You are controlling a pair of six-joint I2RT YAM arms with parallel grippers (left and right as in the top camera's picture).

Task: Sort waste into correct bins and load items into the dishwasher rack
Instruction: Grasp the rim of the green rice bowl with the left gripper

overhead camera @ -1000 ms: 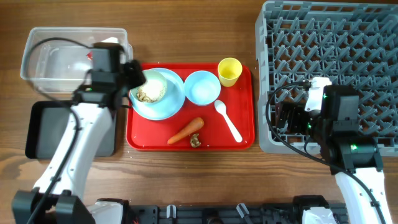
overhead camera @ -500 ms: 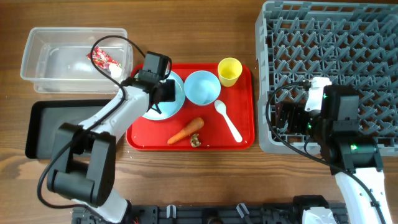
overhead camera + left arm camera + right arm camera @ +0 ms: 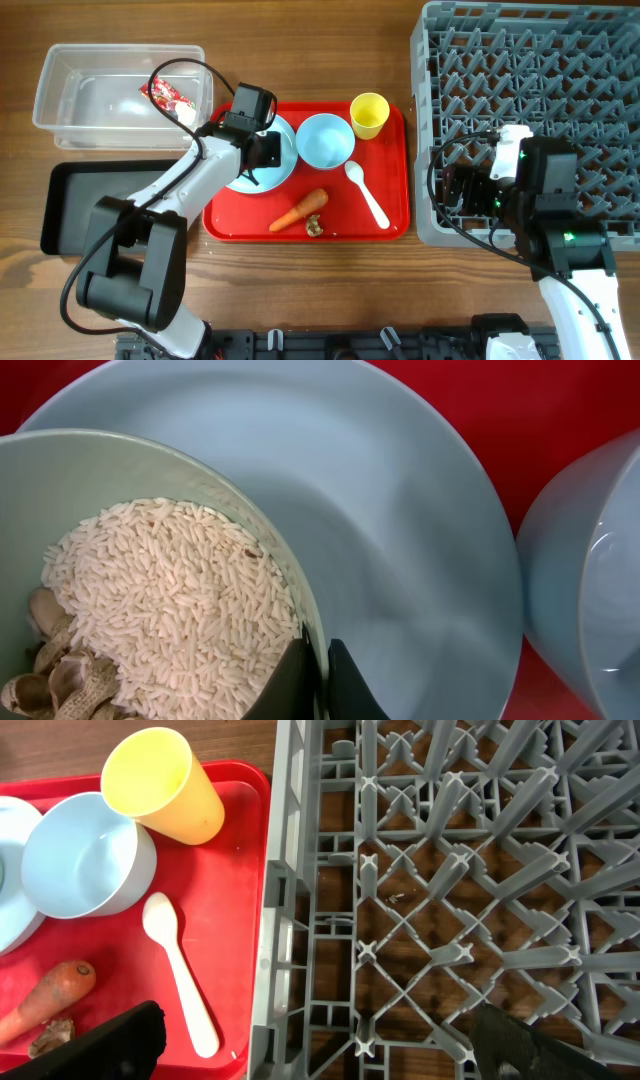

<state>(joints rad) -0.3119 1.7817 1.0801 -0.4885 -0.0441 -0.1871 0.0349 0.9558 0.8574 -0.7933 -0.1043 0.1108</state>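
1. Left claw [image 3: 317,652]: the two dark fingers stand close together astride the rim of a bowl [image 3: 150,490], one inside and one outside. This reads as a pinch on that rim.
2. The bowl holds rice [image 3: 170,590], with beige scraps [image 3: 45,680] at its lower edge. It rests on the plate [image 3: 410,530], off to one side, so much of the plate's face is bare. From overhead the left arm hides the bowl, and only the plate [image 3: 288,152] shows around the claw.
3. Just beside the plate on the red tray [image 3: 392,226] lie, going outward, the second bowl [image 3: 325,140], which is empty, then the cup [image 3: 369,114] and the spoon [image 3: 367,196]. The carrot [image 3: 298,211] lies near the front edge with a small brown scrap beside its thick end.
4. Key relation: both bins lie off the tray on the left arm's side. The tub [image 3: 60,70] is beyond the tray's far left corner and already holds the wrapper [image 3: 166,95]. The black tray [image 3: 70,215] is in front of the tub and looks empty. Since the wrapper is in the tub, the food waste probably belongs in the black tray. The filled bowl would have to travel level until it is over the tray, then be tipped.
5. Right claw [image 3: 318,1042]: the fingers are spread wide with nothing between them, and it hangs over the near left edge of the rack [image 3: 530,60]. The left arm is far nearer the bowl and both bins; the right arm is nearer the rack.
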